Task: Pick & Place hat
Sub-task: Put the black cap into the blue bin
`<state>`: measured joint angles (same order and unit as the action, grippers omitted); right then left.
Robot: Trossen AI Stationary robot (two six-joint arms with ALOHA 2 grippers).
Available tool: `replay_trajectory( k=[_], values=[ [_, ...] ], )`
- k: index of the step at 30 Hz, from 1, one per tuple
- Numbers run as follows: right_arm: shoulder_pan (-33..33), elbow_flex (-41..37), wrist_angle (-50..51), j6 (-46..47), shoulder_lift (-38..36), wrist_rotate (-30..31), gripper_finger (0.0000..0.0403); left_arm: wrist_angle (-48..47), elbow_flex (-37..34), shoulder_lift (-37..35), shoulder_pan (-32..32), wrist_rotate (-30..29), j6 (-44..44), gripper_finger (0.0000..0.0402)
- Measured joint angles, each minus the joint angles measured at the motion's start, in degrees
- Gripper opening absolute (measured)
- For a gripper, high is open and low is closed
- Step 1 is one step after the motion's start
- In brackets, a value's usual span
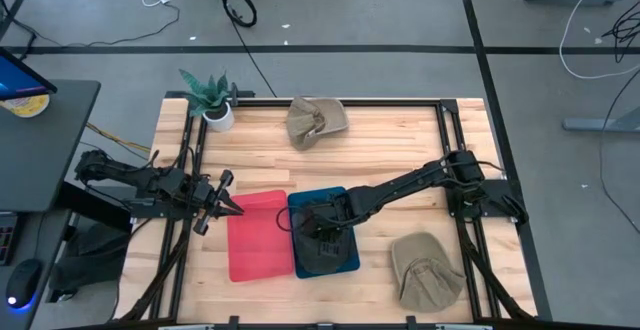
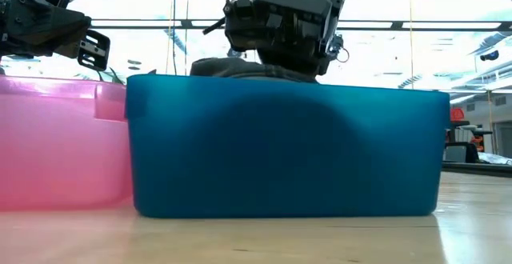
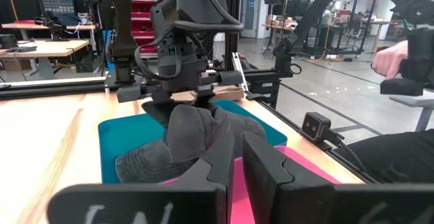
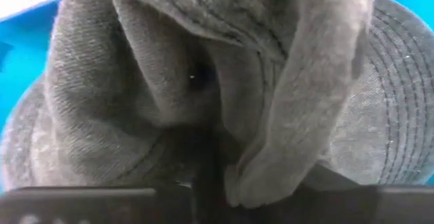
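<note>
Both arms are dark, jointed assemblies with black cables looped along the links. The right hand (image 3: 180,95) has a blocky black housing with exposed wiring. The left hand (image 3: 234,166) ends in two flat, black, angular fingers.

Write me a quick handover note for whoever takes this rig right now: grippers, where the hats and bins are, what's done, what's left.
Right gripper: low over the blue bin, right at the dark grey hat; whether it grips cannot be told.
Left gripper: shut, empty, waiting at the pink bin's left edge.
Done: the grey hat lies in the blue bin, crown bunched up above the rim.
Left: two tan hats on the table, one at the far edge, one at the near right. Pink bin looks empty.
</note>
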<state>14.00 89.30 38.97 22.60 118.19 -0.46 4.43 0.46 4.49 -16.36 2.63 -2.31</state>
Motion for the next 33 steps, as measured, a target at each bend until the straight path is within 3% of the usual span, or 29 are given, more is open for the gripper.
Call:
replay_trajectory(
  k=[6, 12, 23, 33],
  values=[
    [0.00, -0.11, 0.40, 0.87, -3.30, -0.50, 0.0184, 0.00, 0.00, 0.00, 0.00, -0.01, 0.00, 0.0034],
    [-0.02, -0.11, 0.57, 0.79, -6.97, -0.49, 0.0211, 0.00, 0.01, 0.00, 0.00, 0.00, 0.00, 0.0034],
    [0.34, -0.04, -2.12, 4.57, -11.40, -0.89, 0.0207, 0.00, 0.01, 0.00, 0.00, 0.00, 0.00, 0.0034],
    [2.74, 0.04, -11.89, 0.46, -12.17, -1.55, 0.0205, 0.00, 0.01, 0.00, 0.00, 0.00, 0.00, 0.0034]
  ],
)
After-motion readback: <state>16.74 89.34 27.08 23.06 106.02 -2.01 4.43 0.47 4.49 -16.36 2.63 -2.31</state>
